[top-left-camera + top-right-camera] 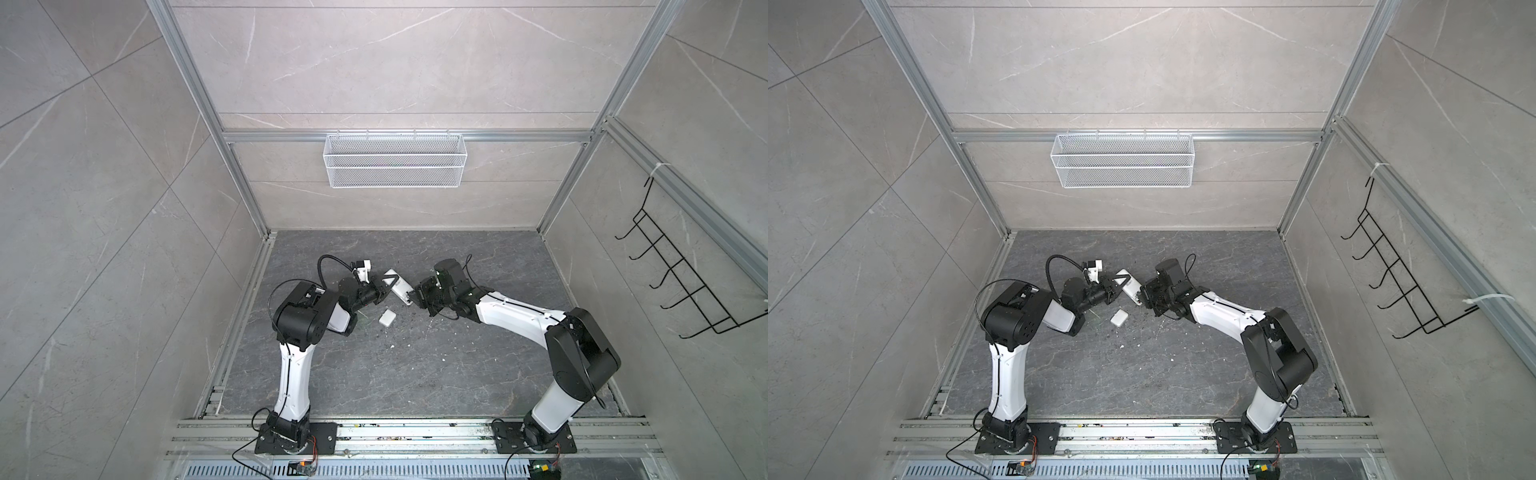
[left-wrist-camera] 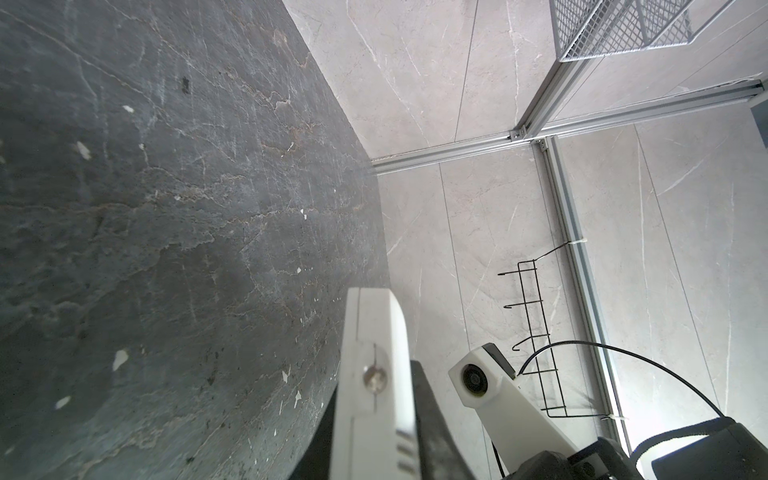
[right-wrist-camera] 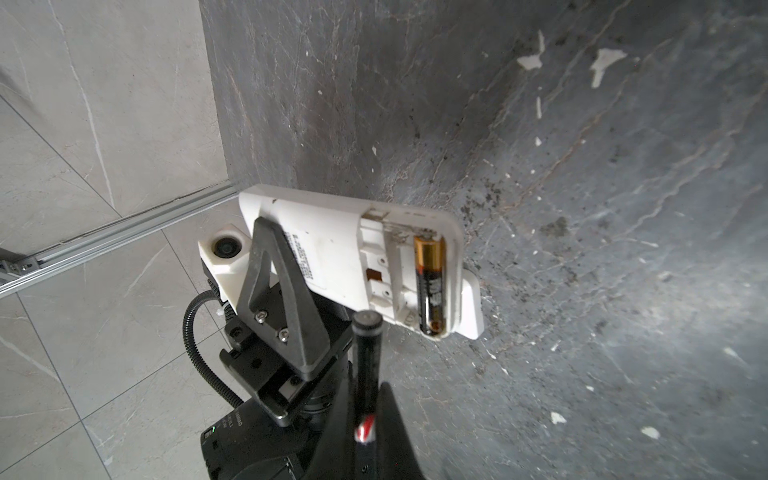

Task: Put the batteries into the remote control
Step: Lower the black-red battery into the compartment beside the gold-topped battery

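My left gripper (image 2: pixel 374 415) is shut on the white remote control (image 3: pixel 332 249) and holds it off the floor, back side toward the right wrist camera. Its battery bay is uncovered, and one dark battery (image 3: pixel 430 286) with a gold end lies in the outer slot. The inner slot is bare. My right gripper (image 3: pixel 370 399) is shut on a second slim dark battery (image 3: pixel 368 353), whose tip points at the bay's near edge. In both top views the remote (image 1: pixel 400 286) (image 1: pixel 1130 286) sits between the left gripper (image 1: pixel 384 289) and the right gripper (image 1: pixel 415 296).
A small white rounded cover piece (image 1: pixel 386 318) (image 1: pixel 1118 318) lies on the dark floor just in front of the remote. White specks of debris (image 1: pixel 444 356) are scattered nearby. A white mesh basket (image 1: pixel 395 160) hangs on the back wall, a black hook rack (image 1: pixel 685 270) on the right wall.
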`<action>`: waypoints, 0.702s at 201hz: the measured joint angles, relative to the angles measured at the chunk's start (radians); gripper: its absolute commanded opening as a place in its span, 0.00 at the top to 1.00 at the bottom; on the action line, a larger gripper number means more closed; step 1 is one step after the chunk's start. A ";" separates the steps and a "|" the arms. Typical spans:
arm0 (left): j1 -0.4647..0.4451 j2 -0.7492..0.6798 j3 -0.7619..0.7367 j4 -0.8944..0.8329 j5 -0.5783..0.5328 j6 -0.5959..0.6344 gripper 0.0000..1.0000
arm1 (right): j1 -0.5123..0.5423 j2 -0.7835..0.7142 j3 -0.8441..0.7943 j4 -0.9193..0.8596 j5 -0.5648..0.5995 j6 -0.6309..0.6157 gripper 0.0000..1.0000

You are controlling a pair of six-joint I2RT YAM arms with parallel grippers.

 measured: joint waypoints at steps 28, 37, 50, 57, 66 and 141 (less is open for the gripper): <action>-0.001 0.000 0.000 0.000 0.006 -0.013 1.00 | 0.000 0.000 0.000 0.004 0.000 0.007 0.94; -0.002 0.000 0.000 0.000 0.006 -0.019 1.00 | 0.000 0.001 0.000 0.007 0.000 0.009 0.95; -0.005 0.000 0.000 0.000 0.007 -0.029 1.00 | 0.001 0.002 0.000 0.015 0.000 0.015 0.95; -0.005 0.000 0.000 0.000 0.008 -0.031 1.00 | 0.001 0.003 0.000 0.020 0.000 0.018 0.95; -0.005 0.000 0.001 0.000 0.010 -0.036 1.00 | 0.002 0.003 -0.001 0.026 0.000 0.019 0.95; -0.005 0.000 0.015 0.000 0.029 -0.075 1.00 | 0.006 0.019 -0.015 0.055 -0.007 0.029 0.95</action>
